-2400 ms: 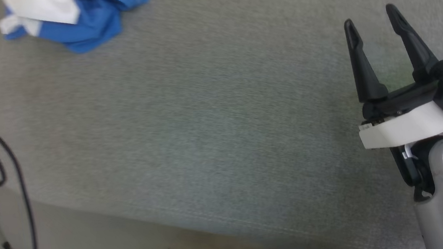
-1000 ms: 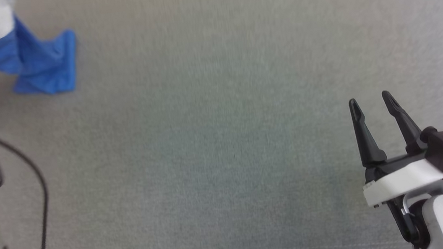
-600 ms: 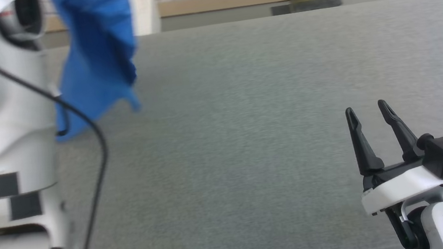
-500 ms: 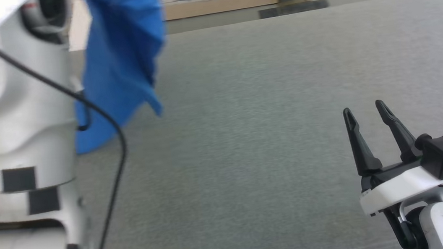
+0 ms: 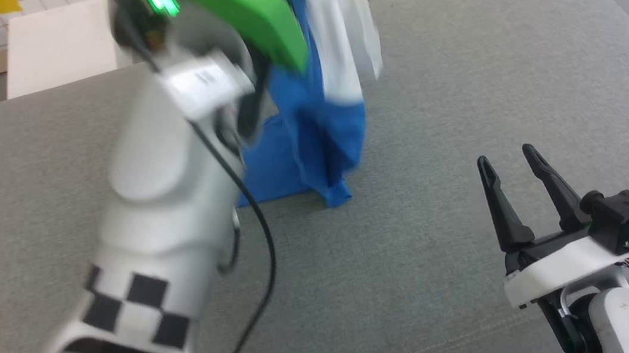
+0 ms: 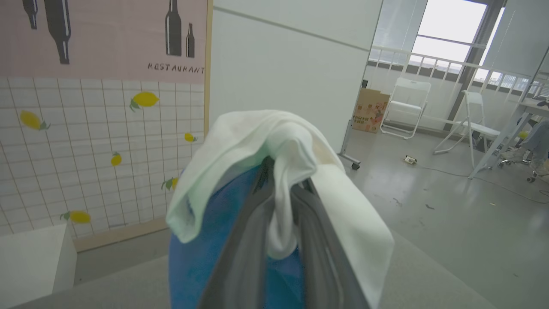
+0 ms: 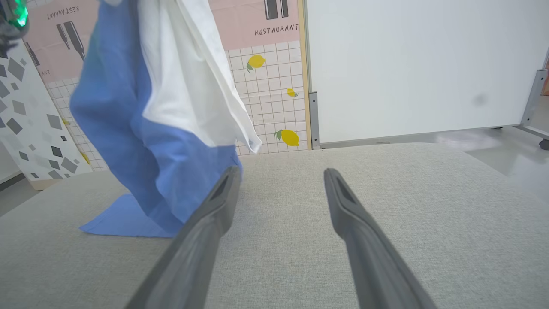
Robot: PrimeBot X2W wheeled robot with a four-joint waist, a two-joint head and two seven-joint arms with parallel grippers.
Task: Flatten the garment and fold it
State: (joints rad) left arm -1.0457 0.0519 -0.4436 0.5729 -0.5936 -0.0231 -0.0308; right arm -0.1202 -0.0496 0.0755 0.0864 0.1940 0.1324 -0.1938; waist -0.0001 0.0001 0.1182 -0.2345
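**Shirt Held Up High by the Left Gripper**

Pinches a fold of white cloth between the left fingers [image 6: 248,240], pressed close with the cloth squeezed in the gap. Holds the left gripper [image 6: 283,189] up high over the grey top [image 5: 456,63]. Lets the shirt [image 5: 320,128] hang down from there, white part above and blue part below. Drapes more white cloth over the finger tips in the left wrist view, with blue cloth behind and under them. Rests the blue bottom end of the shirt on the grey top, spread a little flat there, near the middle. Keeps the left fingers out of the head view, which shows a green part [image 5: 246,11] and a blurred white arm [image 5: 159,183] with black squares on it. Trails a black wire [image 5: 254,220] down along that arm.

Holds the right fingers [image 7: 197,240] wide apart. Points the right gripper [image 5: 504,154] up the head view, low at the right side, well above the grey top. Does not touch the top. Stays clear of the shirt, well off to its right. Shows the shirt again in the right wrist view, up at the left, past the tip of one finger.

Farther out, shows a wall [image 6: 64,171] of small white tiles with yellow lemons [image 6: 146,99], and a pink sign [image 6: 107,34] with black bottles above it. Shows a big white board [image 7: 407,64] next to the wall. Past that, shows white chairs [image 6: 405,107] and a brown box [image 6: 369,109] on a shiny floor [image 6: 450,223].
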